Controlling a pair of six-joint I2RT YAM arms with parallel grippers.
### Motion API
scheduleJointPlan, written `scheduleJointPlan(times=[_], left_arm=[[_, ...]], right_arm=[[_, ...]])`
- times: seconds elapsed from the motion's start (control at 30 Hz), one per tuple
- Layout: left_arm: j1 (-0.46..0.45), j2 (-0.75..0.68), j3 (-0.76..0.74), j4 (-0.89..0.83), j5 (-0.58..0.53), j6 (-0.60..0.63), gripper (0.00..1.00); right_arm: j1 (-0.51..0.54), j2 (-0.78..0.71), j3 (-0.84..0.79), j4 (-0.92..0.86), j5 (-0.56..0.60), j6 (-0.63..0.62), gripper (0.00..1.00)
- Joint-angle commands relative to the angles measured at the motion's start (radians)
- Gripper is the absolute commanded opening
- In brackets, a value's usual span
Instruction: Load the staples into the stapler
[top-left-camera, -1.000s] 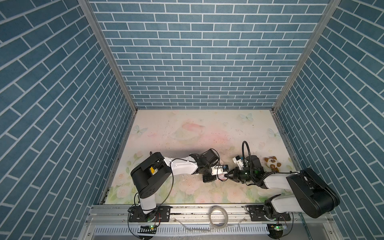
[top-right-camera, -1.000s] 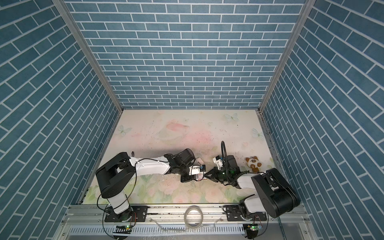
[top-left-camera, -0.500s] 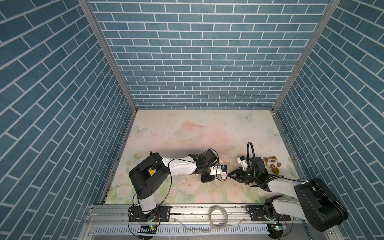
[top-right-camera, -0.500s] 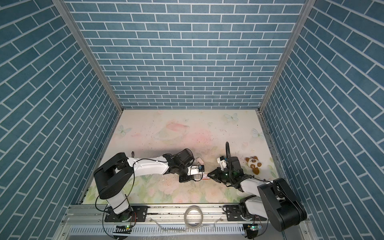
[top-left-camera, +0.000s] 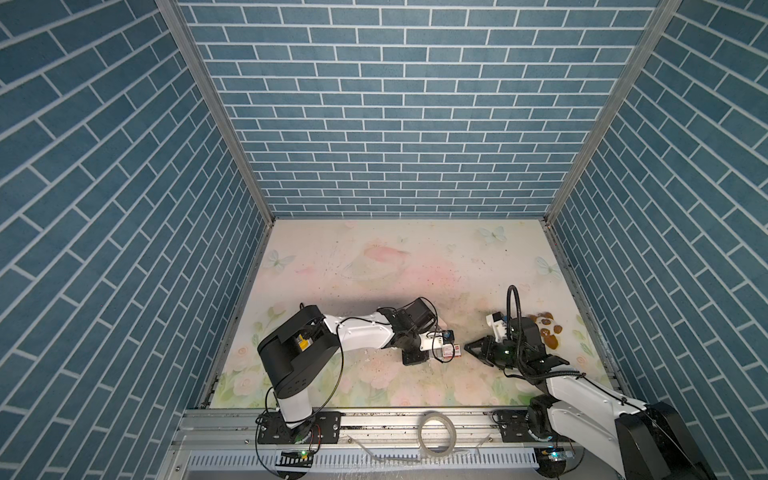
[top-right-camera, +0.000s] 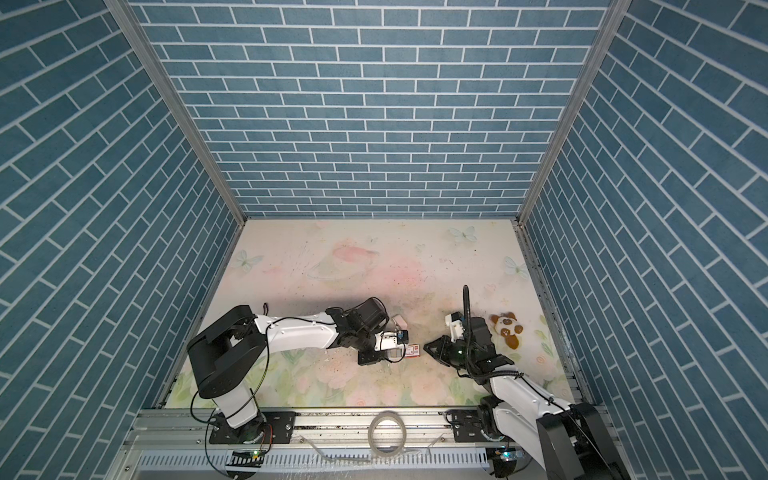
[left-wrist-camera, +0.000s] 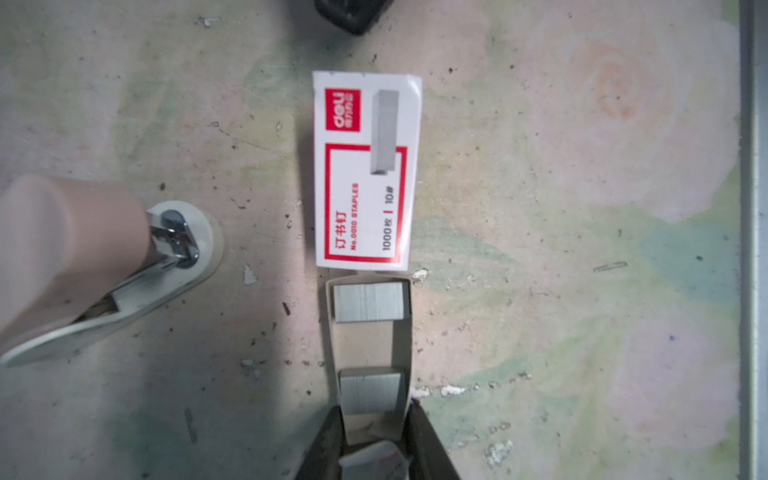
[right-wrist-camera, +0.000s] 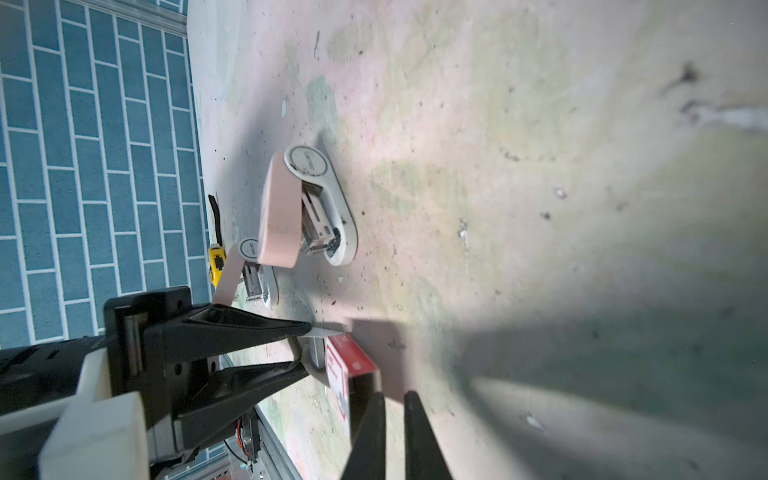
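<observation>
Jaws of the left gripper (left-wrist-camera: 374, 409) are clamped on the end of the inner tray (left-wrist-camera: 401, 345), one finger against each side wall; the staples (left-wrist-camera: 368, 302) lie in that tray as two silvery blocks, one just ahead of the fingertips, one at the mouth of the red-and-white box sleeve (left-wrist-camera: 365, 174); the tray stands drawn out of the sleeve, which lies flat on the floral table (left-wrist-camera: 561, 208). Jaws of the right gripper (right-wrist-camera: 395, 395) stand a little apart at the sleeve's far end, bare table showing between them; a fingertip may be touching the cardboard, but I cannot tell; the stapler (right-wrist-camera: 307, 208), pink top swung up off its white base, sits beside the tray, apart from both grippers; a brown-and-white plush toy (top-left-camera: 546, 328) lies near the right arm, toward the right wall.
</observation>
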Motion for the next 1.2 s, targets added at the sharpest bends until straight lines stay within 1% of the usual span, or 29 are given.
scheduleJointPlan(times=[0.0,0.07,0.13,0.4,0.53,0.7,1.0,1.17], left_arm=[[0.009,0.013,-0.012,-0.087,-0.04,0.005,0.3],[0.007,0.011,-0.007,-0.088,-0.041,0.001,0.32],[0.008,0.009,-0.001,-0.089,-0.038,-0.001,0.32],[0.008,0.01,0.017,-0.097,-0.038,-0.01,0.33],[0.008,0.005,0.017,-0.096,-0.042,-0.011,0.36],[0.008,-0.006,0.014,-0.095,-0.037,-0.014,0.4],[0.008,0.003,0.02,-0.088,-0.037,-0.015,0.39],[0.008,0.002,0.018,-0.088,-0.036,-0.016,0.39]], right_arm=[[-0.007,-0.033,-0.009,-0.064,0.026,-0.021,0.19],[-0.009,-0.037,-0.003,-0.07,0.015,-0.026,0.22],[-0.011,-0.031,0.007,-0.065,-0.004,-0.036,0.24],[-0.01,0.009,0.038,0.0,-0.08,-0.034,0.24],[-0.01,-0.003,0.037,-0.011,-0.075,-0.035,0.25],[-0.01,-0.01,0.052,-0.019,-0.107,-0.037,0.25],[-0.008,0.112,0.08,0.08,-0.201,-0.031,0.26],[-0.007,0.181,0.094,0.103,-0.219,-0.041,0.25]])
